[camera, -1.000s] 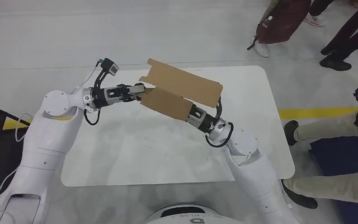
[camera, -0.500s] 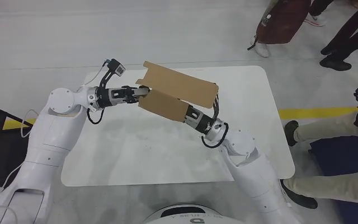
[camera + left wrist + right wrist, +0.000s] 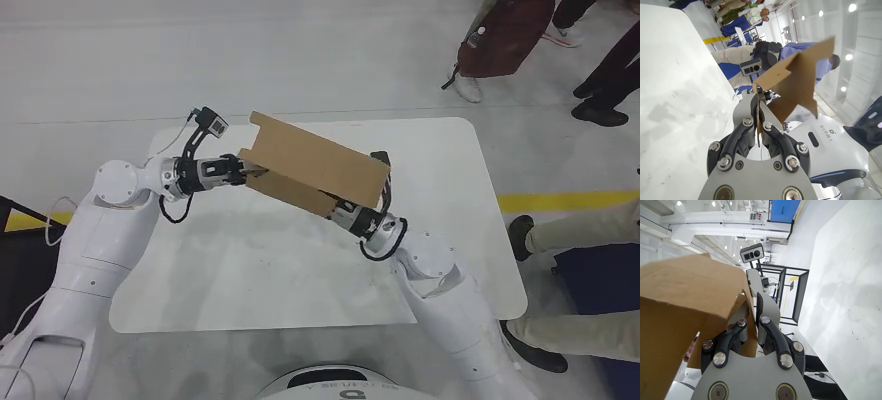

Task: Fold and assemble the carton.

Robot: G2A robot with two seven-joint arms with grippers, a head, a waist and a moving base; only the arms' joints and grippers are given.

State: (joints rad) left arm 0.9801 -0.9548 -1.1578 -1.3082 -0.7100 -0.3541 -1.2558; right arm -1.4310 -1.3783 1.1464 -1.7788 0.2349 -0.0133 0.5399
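1. Carton (image 3: 315,165): brown cardboard, part-folded, held in the air over the 12 o'clock half of the white table (image 3: 250,280), not touching it
2. In the top view its long axis runs roughly 10 o'clock to 4 o'clock; a wide upper panel, and a narrower panel below it along the 7 o'clock side
3. Left gripper (image 3: 243,168): at the carton's 9 o'clock end, claw pressed together on a thin cardboard edge
4. Left wrist view: sheet edge sandwiched between both fingers (image 3: 770,115), angled flaps fan out past the tips
5. Right gripper (image 3: 754,306): comes in from 5 o'clock under the carton's lower panel, claw pinching a cardboard panel
6. Right wrist view: black pad (image 3: 759,306) sits at one face of that panel, the other finger mostly hidden behind the board; a big folded panel covers the side next to the claw
7. Table surface: light scuffs and dark specks in both wrist views
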